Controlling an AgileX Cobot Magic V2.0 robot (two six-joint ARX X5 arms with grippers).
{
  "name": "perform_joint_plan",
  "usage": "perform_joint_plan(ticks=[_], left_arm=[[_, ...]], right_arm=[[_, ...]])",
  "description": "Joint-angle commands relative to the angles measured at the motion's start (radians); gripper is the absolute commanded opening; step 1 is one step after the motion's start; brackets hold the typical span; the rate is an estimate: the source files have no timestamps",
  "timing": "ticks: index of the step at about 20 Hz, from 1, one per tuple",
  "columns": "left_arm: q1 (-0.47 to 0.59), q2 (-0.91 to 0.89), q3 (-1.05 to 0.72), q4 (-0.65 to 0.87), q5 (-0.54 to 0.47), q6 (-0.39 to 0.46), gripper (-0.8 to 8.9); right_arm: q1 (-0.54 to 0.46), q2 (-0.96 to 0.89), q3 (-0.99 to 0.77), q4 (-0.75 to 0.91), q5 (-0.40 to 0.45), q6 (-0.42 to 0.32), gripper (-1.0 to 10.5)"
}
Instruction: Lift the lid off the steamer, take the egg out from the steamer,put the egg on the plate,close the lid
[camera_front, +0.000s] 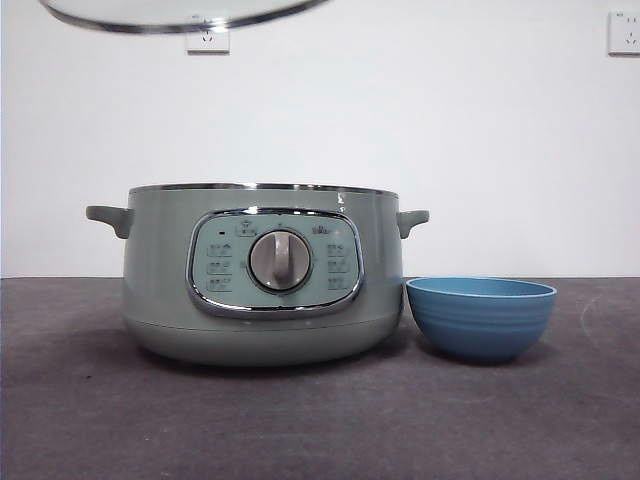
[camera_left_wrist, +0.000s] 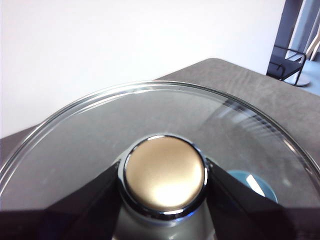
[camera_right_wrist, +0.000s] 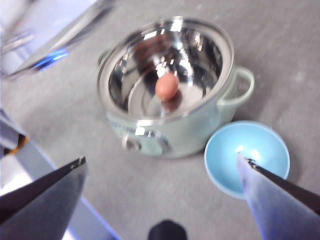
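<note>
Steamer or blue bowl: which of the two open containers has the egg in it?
The steamer. The egg lies on its shiny metal floor, while the blue bowl beside it holds nothing. The left gripper holds the lid up.

No text, brand or number is legible. The steamer (camera_front: 262, 275) control panel (camera_front: 277, 262) carries small button markings and a logo, too small and blurred to read.

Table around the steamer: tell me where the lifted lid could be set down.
Bare grey table runs in front of the steamer and bowl, and on the steamer's far side from the bowl. It is crowded where the bowl sits close beside the steamer. The left gripper holds the lid high above; the right gripper hovers open in front of the steamer.
</note>
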Motion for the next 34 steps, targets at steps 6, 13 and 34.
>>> perform_joint_plan(ticks=[6,13,34], left_arm=[[-0.002,-0.227,0.006,-0.202,-0.097,-0.014,-0.08],[-0.002,-0.361,0.006,-0.373,-0.133,-0.029,-0.08],[-0.003,-0.525,0.006,-0.599,-0.177,-0.063,-0.08]], right_arm=[[0.103,0.182,0.0,0.172,0.006,0.058,5.1],[0.263,0.354,0.019,0.363,0.124,0.113,5.1],[0.42,1.061,0.547,0.323,0.373,0.098,5.1]])
